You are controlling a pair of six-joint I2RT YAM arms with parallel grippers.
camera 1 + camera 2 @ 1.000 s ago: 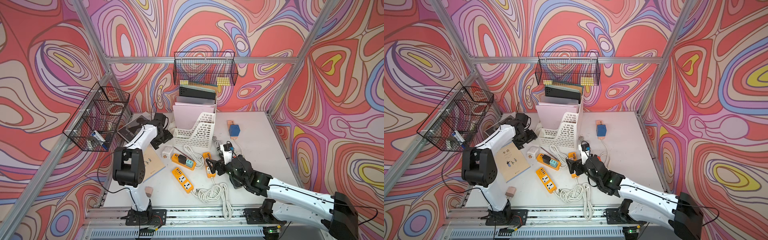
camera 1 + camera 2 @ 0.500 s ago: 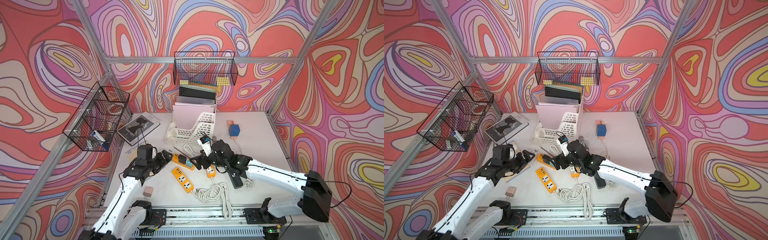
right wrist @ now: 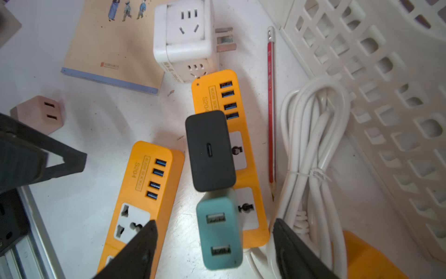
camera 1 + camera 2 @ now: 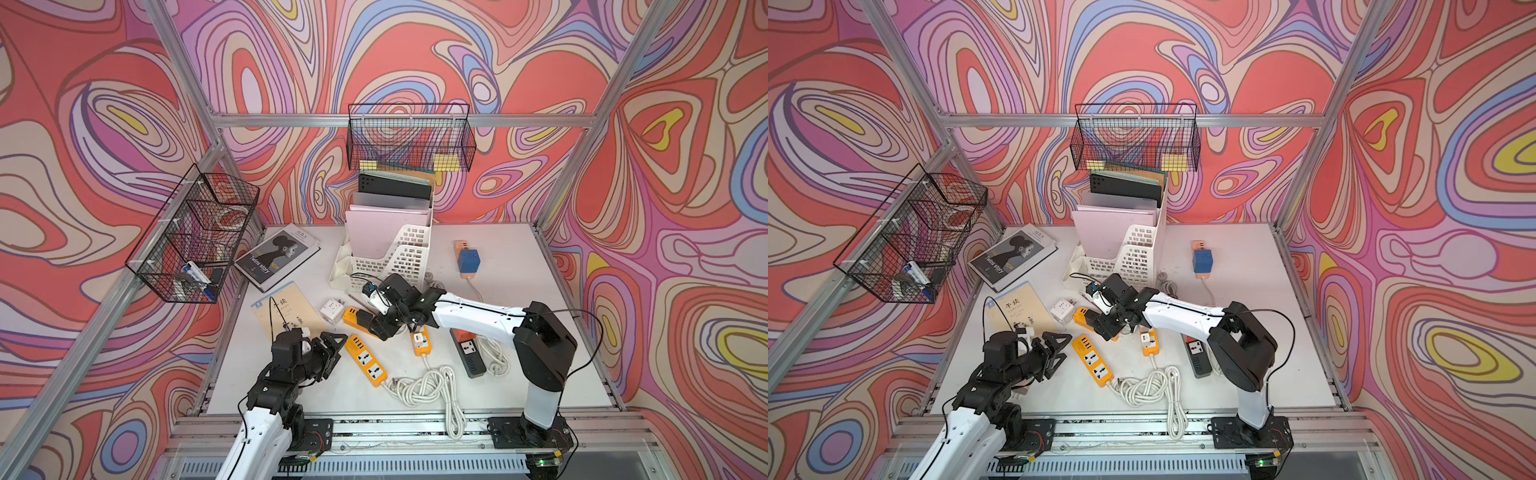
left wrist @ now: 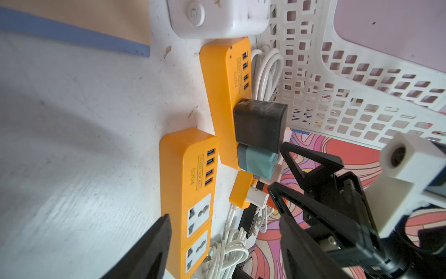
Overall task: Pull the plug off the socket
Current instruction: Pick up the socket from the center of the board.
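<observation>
An orange power strip (image 3: 212,96) lies on the white table with a black plug (image 3: 210,149) and a teal plug (image 3: 220,229) standing in its sockets. My right gripper (image 3: 214,223) hovers above the teal plug, open, with a gap on each side of it. In both top views the right gripper (image 4: 380,326) (image 4: 1104,326) covers most of that strip (image 4: 353,313). My left gripper (image 5: 224,218) is open and empty, low over the table, facing the near end of a second orange strip (image 5: 185,183). In a top view the left gripper (image 4: 332,347) sits just left of it.
A white cube adapter (image 4: 331,309) touches the strip's far end, and a red pencil (image 3: 270,103) and coiled white cable (image 3: 311,145) lie beside it. The white file rack (image 4: 399,257) stands behind. A small orange strip (image 4: 419,340), a dark strip (image 4: 469,353) and a booklet (image 4: 282,309) are close by.
My left arm has swung from the table's back left to the front, beside the second orange strip. My right arm moved left over the plugged strip. Both pairs of jaws have narrowed.
</observation>
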